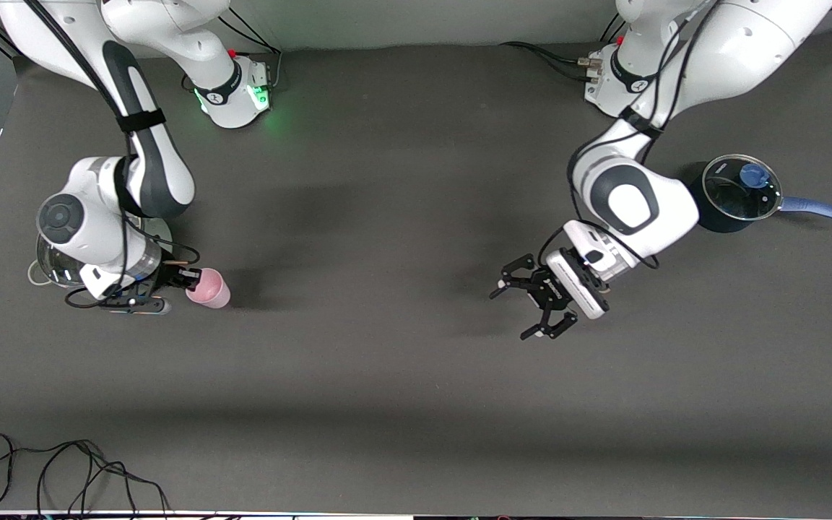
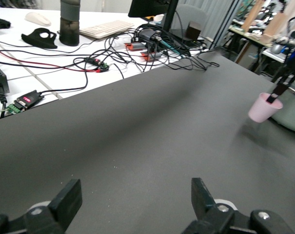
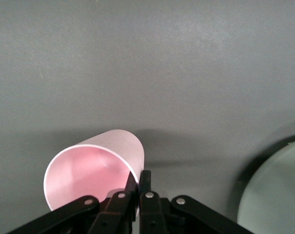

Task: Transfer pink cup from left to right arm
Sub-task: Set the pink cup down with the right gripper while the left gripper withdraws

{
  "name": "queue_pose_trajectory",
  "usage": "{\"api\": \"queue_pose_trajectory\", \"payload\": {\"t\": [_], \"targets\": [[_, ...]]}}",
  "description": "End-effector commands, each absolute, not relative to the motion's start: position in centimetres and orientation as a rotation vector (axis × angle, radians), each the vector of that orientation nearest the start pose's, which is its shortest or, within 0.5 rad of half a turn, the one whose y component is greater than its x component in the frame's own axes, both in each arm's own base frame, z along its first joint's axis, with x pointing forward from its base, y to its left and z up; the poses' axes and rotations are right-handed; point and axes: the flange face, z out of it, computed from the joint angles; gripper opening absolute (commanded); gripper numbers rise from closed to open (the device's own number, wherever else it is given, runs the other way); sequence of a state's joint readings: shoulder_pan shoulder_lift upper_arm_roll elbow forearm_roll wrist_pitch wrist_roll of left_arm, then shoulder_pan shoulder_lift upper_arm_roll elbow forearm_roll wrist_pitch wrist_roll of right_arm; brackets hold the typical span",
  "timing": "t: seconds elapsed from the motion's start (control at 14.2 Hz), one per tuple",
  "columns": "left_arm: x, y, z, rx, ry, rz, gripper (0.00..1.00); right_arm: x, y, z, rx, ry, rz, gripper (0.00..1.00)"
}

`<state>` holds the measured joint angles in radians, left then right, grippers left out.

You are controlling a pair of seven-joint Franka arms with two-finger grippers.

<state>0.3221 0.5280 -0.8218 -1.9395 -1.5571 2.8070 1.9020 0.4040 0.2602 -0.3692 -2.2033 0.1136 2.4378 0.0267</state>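
Note:
The pink cup (image 1: 208,287) is tilted, with its rim pinched in my right gripper (image 1: 188,278) low over the table at the right arm's end. In the right wrist view one finger is inside the cup (image 3: 96,170) and the other outside, both shut on its wall at the right gripper (image 3: 139,178). My left gripper (image 1: 510,315) is open and empty over bare table toward the left arm's end, well apart from the cup. In the left wrist view its fingers (image 2: 67,200) stand wide apart, with the cup (image 2: 263,108) far off.
A pale green pot (image 1: 44,260) with a glass lid sits partly under the right arm, close to the cup. A dark saucepan (image 1: 737,191) with a glass lid and blue handle stands by the left arm. Loose black cables (image 1: 62,469) lie at the table's near edge.

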Motion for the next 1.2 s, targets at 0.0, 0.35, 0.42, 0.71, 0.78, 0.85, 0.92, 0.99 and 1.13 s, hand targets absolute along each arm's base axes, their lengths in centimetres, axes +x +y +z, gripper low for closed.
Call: {"api": "queue_pose_trajectory", "payload": {"t": [0.0, 0.35, 0.42, 0.71, 0.78, 0.85, 0.92, 0.99, 1.13], "targets": [[58.1, -20.8, 29.1, 2.044, -0.866, 0.973, 1.00, 55.1, 2.7, 25.6, -3.180, 0.050, -0.024, 0.00], [59.3, -17.6, 31.6, 2.021, -0.905, 0.710, 1.00, 55.2, 2.6, 26.0, -3.177, 0.053, -0.030, 0.85], [59.5, -16.7, 32.5, 2.035, -0.908, 0.645, 1.00, 55.1, 2.7, 26.3, -3.174, 0.056, -0.029, 0.92], [59.2, -13.6, 37.4, 2.168, -0.894, 0.380, 1.00, 55.5, 2.8, 29.4, -3.149, 0.062, -0.052, 1.00], [59.2, -12.9, 38.8, 2.203, -0.884, 0.301, 1.00, 55.6, 2.9, 30.7, -3.138, 0.071, -0.071, 1.00], [59.2, -12.1, 40.0, 2.250, -0.843, 0.203, 1.00, 55.6, 2.8, 31.7, -3.130, 0.076, -0.082, 1.00], [59.3, -11.3, 42.2, 2.319, -0.804, 0.114, 1.00, 55.7, 2.5, 33.0, -3.121, 0.083, -0.100, 1.00], [59.6, -10.6, 44.2, 2.395, -0.800, 0.026, 1.00, 55.7, 2.6, 34.4, -3.110, 0.081, -0.106, 1.00], [60.3, -9.3, 47.8, 2.578, -0.718, -0.092, 1.00, 55.8, 2.4, 38.3, -3.085, 0.083, -0.111, 1.00]]}}
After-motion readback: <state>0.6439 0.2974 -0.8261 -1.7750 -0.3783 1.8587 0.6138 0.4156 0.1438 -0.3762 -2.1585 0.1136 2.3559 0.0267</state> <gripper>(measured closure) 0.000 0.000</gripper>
